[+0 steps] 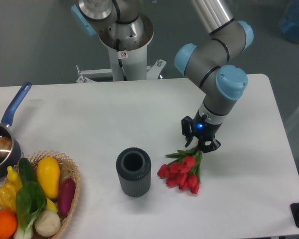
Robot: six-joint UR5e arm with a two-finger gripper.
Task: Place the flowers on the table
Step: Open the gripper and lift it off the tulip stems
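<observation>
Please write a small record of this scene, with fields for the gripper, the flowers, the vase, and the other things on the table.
gripper: gripper above the table's right half, at the stem end of the bunch; whether the jaws clamp the stems cannot be told
flowers: flowers, red buds lying low on the table, right of the vase
vase: dark ribbed vase, upright, empty
basket: wicker basket with produce, front left corner
pan: blue-handled pan, left edge
</observation>
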